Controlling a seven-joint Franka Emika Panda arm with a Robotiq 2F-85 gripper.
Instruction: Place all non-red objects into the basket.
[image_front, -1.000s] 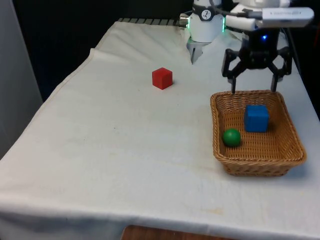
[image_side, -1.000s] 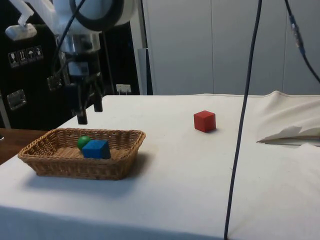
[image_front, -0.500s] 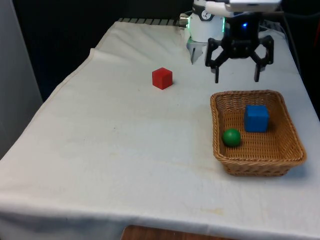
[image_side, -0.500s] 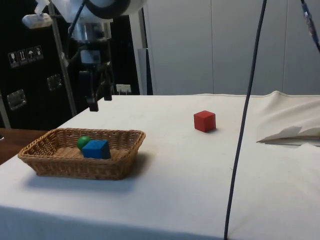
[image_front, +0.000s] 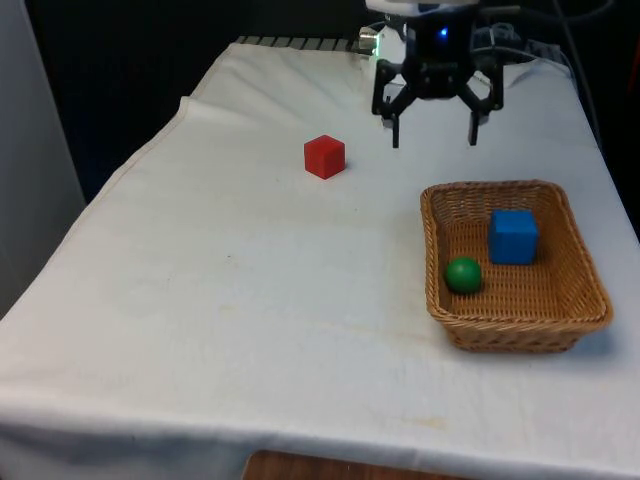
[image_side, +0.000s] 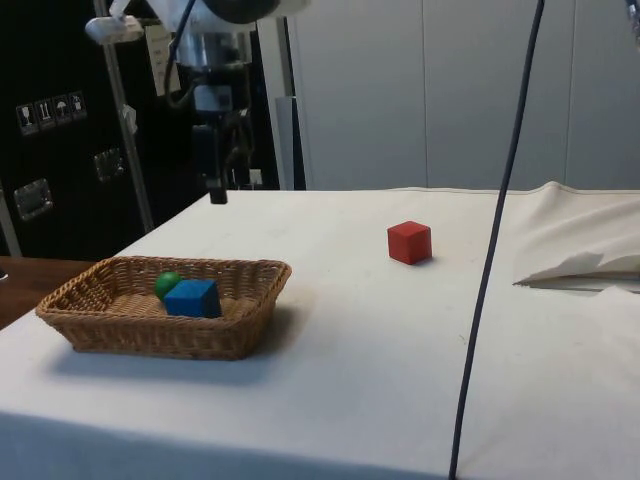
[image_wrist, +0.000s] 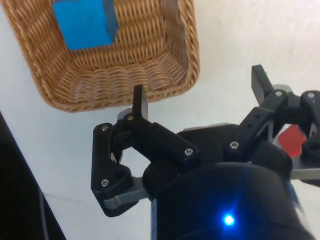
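In the wrist view the wicker basket (image_wrist: 187, 60) runs off the picture's edge, and the blue cube (image_wrist: 84, 22) inside it is cut off too. The red cube (image_wrist: 292, 141) shows only as a sliver behind the end effector (image_wrist: 200, 107). In the side view the blue cube (image_side: 195, 298) covers part of the green ball (image_side: 166, 283).

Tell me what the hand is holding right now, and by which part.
Nothing. The hand is open and empty, up above the cloth beyond the basket.
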